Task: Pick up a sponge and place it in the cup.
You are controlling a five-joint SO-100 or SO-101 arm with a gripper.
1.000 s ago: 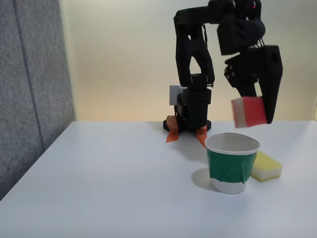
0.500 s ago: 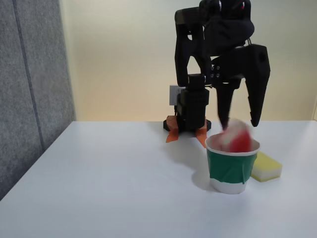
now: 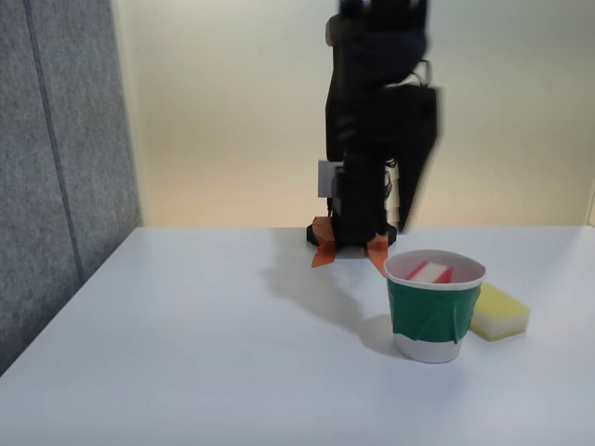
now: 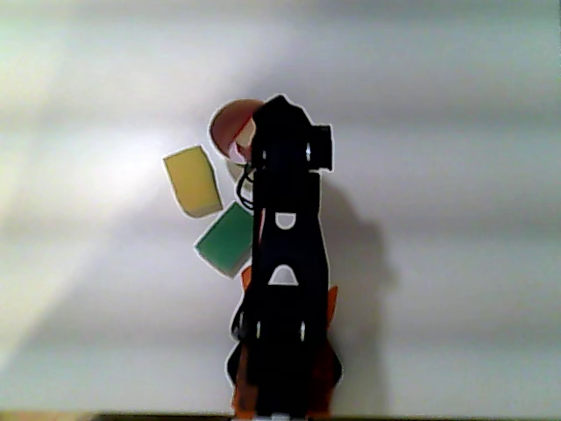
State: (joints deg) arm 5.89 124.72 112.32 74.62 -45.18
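Spreading wide across the fixed view, a smooth white tabletop (image 3: pixel 186 353), meeting a pale cream wall at the back and a grey felt partition (image 3: pixel 56 158) at the left.

Towering at the rear centre of the fixed view, a black jointed robot arm (image 3: pixel 372 111), motion-blurred, folded upright over its base; rising as a dark silhouette up the middle of the other view (image 4: pixel 282 289). Hanging down at the arm's right side in the fixed view, a black two-finger end effector (image 3: pixel 409 200), well above the tabletop and apart from everything on it, carrying nothing; too smeared to tell whether the fingers are apart or together.

Standing upright in front of the arm's base in the fixed view, a white paper cup with a wide green band and a rolled white rim (image 3: pixel 429 316). In the other view, showing as a round rim (image 4: pixel 230 123) partly hidden behind the arm, with a green patch below it.

Lying flat just beside the cup, to its right in the fixed view, a pale yellow rectangular sponge (image 3: pixel 502 312); lying to the cup's left in the other view (image 4: pixel 193 181).

Sticking out from under the arm's base, strips of orange tape (image 3: pixel 325 253).

Resting inside the cup, a small red block sponge with a cream-white middle layer (image 3: pixel 431 273), its top face peeking just under the rim.
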